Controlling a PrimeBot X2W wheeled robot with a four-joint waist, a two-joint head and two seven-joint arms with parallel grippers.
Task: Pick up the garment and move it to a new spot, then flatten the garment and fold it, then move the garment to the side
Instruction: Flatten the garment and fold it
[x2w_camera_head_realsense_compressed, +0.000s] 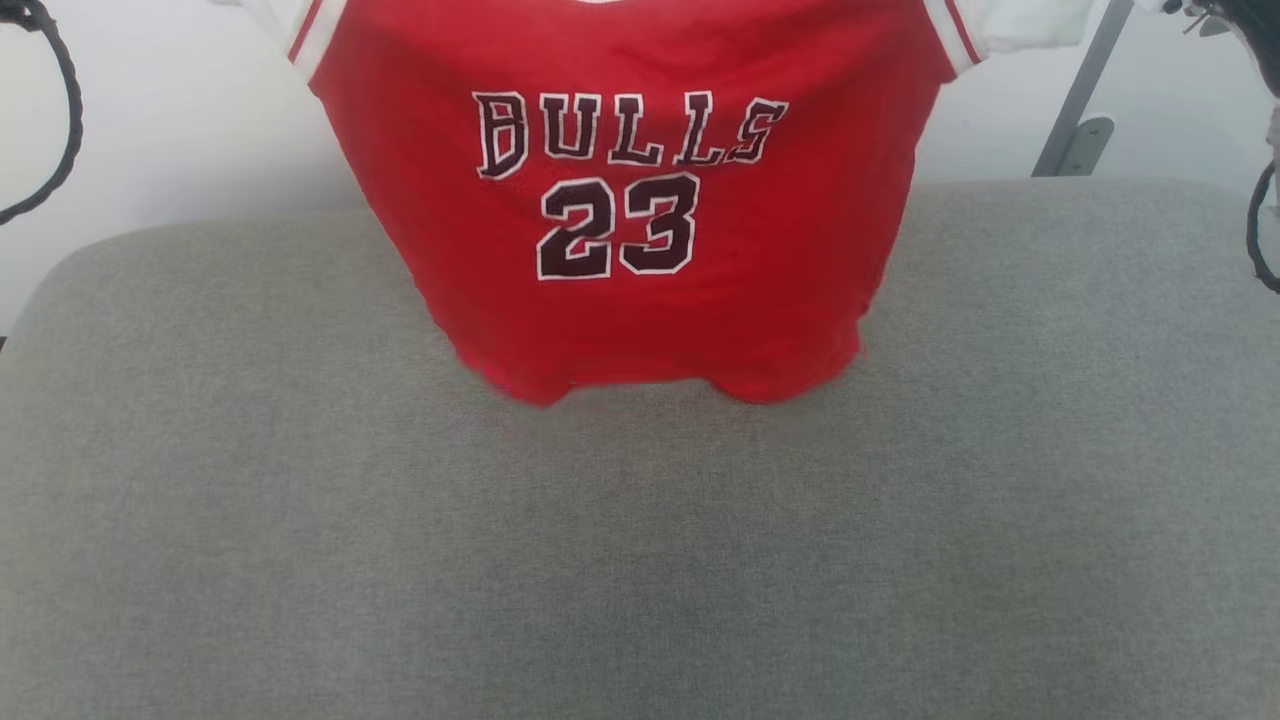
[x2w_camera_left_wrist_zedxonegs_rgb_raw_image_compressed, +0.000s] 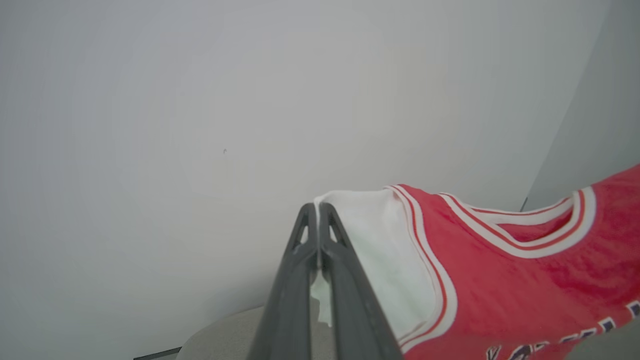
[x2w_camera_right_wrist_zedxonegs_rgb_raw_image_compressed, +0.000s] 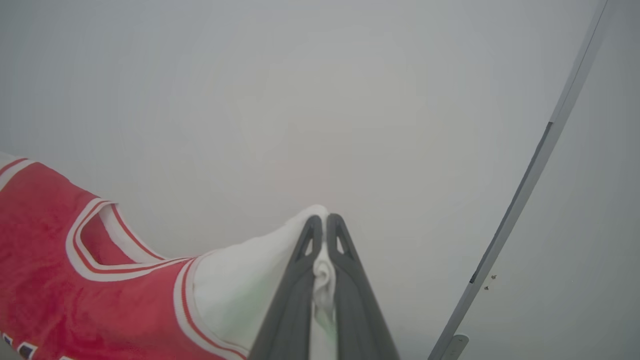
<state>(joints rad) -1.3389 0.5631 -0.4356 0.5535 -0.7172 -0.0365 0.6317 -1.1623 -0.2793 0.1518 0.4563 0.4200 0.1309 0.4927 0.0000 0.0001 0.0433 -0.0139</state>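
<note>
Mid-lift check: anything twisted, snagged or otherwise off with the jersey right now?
Nothing serious. The garment hangs print-forward and level, one white sleeve pinched in the left gripper, the other in the right gripper. Only the hem looks uneven, rippled and curled just over the gray surface; whether it touches is unclear.

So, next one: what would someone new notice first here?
The red jersey printed BULLS 23, hanging spread out at the top middle of the head view, its hem over the grey surface. Then the grip, seen in the wrist views against a pale wall: the left gripper is shut on one white sleeve, the right gripper on the other.
</note>
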